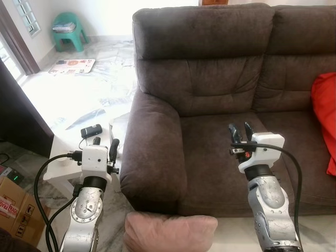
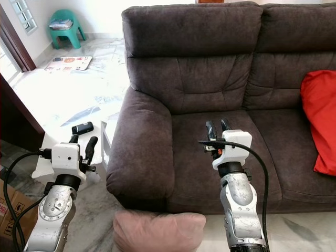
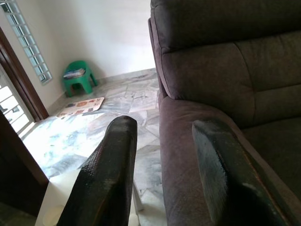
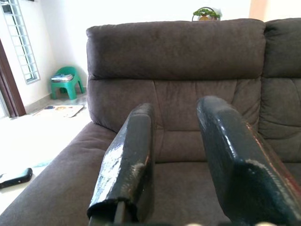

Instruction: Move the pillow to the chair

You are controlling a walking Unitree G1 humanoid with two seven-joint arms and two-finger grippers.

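Pink pillow on floor before sofa, left pincer and right pincer both parted, empty

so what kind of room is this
Most likely a home living room: a dark brown sofa with a red cushion, a marble-look tiled floor, and a small green stool by the wall.

Daylight pours in from the window side, off beyond the left gripper, and blows out the pale floor into white glare. The dark sofa ahead of both grippers stays evenly lit and pretty sharp. In the wrist views the black fingers are soft and out of focus up close, with shiny highlights.
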